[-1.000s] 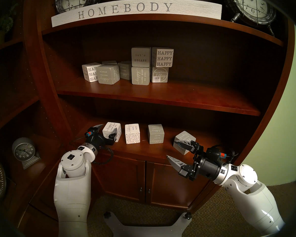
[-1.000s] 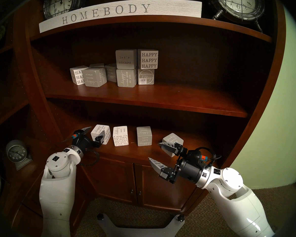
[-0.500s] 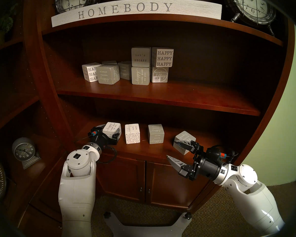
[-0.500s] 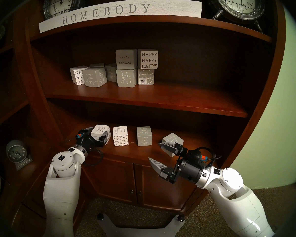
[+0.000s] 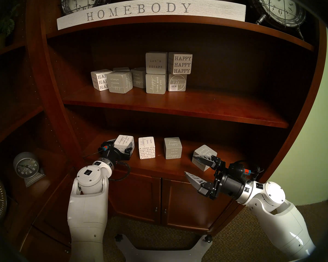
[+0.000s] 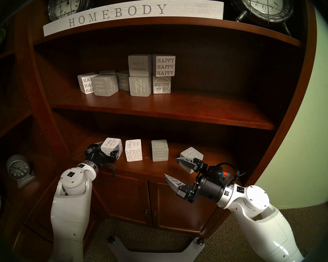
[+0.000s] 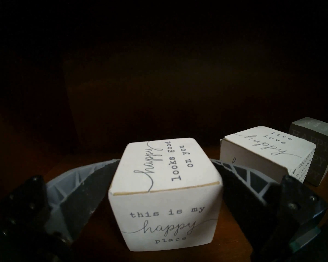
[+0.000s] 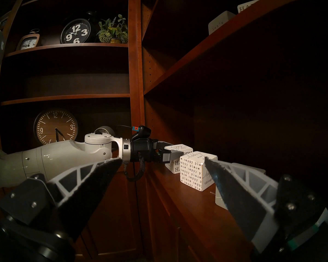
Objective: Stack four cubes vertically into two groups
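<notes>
Four cubes stand in a row on the lower shelf (image 5: pixel 159 167). From left to right they are a white "this is my happy place" cube (image 5: pixel 124 140) (image 7: pixel 165 214), a white small-type "happy place" cube (image 5: pixel 146 147) (image 8: pixel 191 170), a grey "live life happy" cube (image 5: pixel 172 148), and a grey cube turned corner-first (image 5: pixel 205 153). My left gripper (image 5: pixel 121 146) (image 7: pixel 165 160) is open, with one finger on each side of the leftmost white cube. My right gripper (image 5: pixel 189 164) (image 8: pixel 162 158) is open and empty at the shelf's front edge. Its upper finger crosses the corner-first grey cube.
The shelf above (image 5: pixel 174 106) carries several more lettered cubes, some stacked in pairs (image 5: pixel 156 73). A HOMEBODY sign (image 5: pixel 140 10) and clocks (image 5: pixel 280 8) sit higher up. Cabinet doors (image 5: pixel 140 199) lie below the lower shelf, and small clocks (image 5: pixel 26 168) stand in the left bay.
My left arm has pushed forward and right, so its fingers now reach further along the sides of the leftmost white cube. The right arm and all cubes have stayed put.
</notes>
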You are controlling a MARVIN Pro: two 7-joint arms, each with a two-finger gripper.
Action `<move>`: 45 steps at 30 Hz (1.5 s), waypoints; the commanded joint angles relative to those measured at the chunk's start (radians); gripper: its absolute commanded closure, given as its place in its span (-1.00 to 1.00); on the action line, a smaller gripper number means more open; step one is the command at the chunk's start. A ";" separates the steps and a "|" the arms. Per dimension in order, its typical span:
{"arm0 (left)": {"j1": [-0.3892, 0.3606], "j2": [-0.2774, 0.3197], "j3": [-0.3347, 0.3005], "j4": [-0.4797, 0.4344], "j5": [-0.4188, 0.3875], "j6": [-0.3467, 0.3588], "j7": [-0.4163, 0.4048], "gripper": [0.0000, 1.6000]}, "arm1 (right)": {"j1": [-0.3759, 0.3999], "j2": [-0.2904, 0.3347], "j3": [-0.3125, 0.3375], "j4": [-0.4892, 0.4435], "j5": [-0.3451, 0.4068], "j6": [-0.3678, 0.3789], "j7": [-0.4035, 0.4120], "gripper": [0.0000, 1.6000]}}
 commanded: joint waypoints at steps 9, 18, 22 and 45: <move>-0.040 0.008 0.000 0.030 -0.008 -0.038 0.007 -1.00 | 0.001 0.000 0.002 -0.013 0.003 0.002 0.002 -1.00; -0.045 0.022 0.001 0.043 -0.017 -0.051 -0.005 0.29 | 0.001 0.000 0.002 -0.013 0.003 0.002 0.002 -1.00; -0.052 0.026 -0.002 0.053 -0.018 -0.053 -0.008 1.00 | 0.001 0.000 0.002 -0.013 0.003 0.002 0.002 -1.00; -0.015 0.013 0.020 -0.170 -0.026 -0.009 -0.025 1.00 | 0.002 -0.001 0.002 -0.012 0.002 0.002 0.003 -1.00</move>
